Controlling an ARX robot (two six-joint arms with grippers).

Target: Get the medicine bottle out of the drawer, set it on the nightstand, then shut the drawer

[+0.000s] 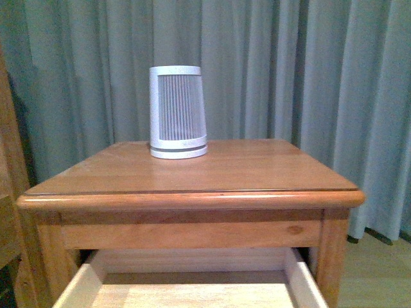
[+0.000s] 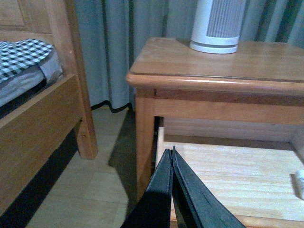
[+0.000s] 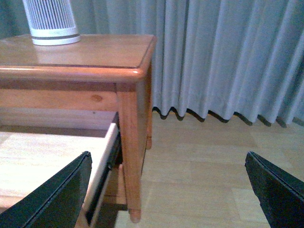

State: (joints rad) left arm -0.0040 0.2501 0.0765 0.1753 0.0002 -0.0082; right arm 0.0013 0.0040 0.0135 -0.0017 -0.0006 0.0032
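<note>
The left fingers are pressed together, holding nothing, by a front corner of the open drawer. The bottle lies on the drawer floor, well apart from them, across the drawer. The right fingers are spread wide and empty near the drawer's other side. A white device stands on the nightstand, beyond both.

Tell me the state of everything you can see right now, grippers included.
drawer, pulled open
medicine bottle, on the drawer floor, ungripped
white device, upright on the nightstand
left gripper, shut, empty
right gripper, open wide, empty
curtains, drawn closed
</note>
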